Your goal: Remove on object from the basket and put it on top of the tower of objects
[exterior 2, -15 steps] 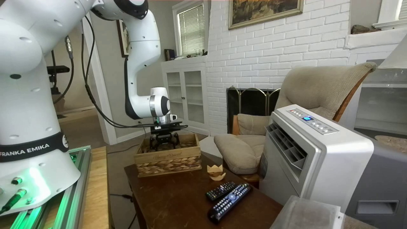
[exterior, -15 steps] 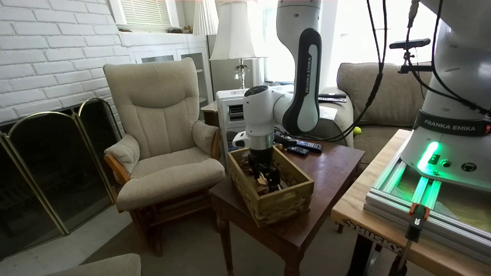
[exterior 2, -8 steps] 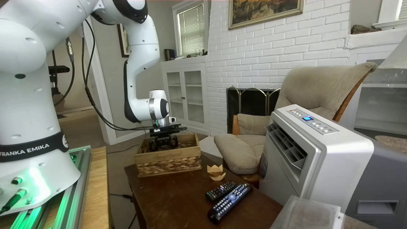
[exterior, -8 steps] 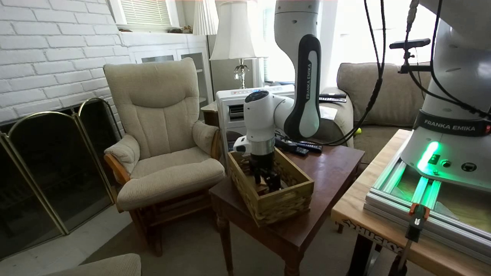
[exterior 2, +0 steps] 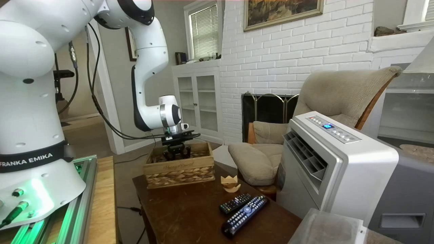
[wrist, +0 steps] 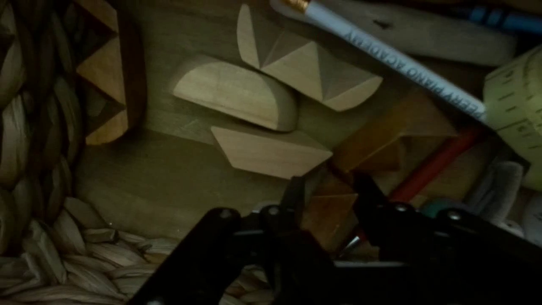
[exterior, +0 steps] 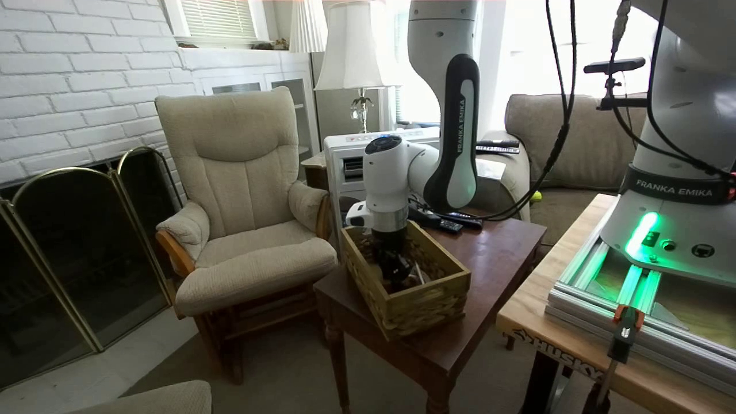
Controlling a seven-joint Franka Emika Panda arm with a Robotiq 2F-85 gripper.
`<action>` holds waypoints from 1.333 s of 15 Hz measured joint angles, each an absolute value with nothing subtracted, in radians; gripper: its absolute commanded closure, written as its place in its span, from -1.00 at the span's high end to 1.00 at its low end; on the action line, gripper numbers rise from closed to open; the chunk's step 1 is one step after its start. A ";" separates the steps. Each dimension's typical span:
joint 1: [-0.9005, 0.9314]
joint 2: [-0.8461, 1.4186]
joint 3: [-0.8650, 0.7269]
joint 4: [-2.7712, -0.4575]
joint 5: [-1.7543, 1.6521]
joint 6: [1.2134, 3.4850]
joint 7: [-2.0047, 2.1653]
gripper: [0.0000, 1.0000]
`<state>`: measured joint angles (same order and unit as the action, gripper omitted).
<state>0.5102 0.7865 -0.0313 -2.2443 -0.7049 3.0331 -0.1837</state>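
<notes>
In the basket (exterior 2: 181, 177), the pincer (wrist: 330, 182) has narrowed over an amber block (wrist: 328, 212) at the wrist view's five o'clock, likely starting the pick, its grip unclear.

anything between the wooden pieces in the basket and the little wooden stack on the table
Yes, the basket's wall stands between the wooden pieces and the wooden stack, so a piece would probably need lifting over it. Beyond the wall, nothing visible blocks the stack.

"FRANKA EMIKA" arm (exterior: 462, 126), "HUSKY" workbench (exterior: 530, 305)
</notes>
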 measured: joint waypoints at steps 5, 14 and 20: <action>0.535 0.795 -0.050 -2.245 -0.705 3.034 -0.167 -0.98; 0.529 0.750 -0.025 -2.285 -0.703 3.041 -0.090 0.39; 0.529 0.710 -0.027 -2.309 -0.703 3.073 -0.032 1.00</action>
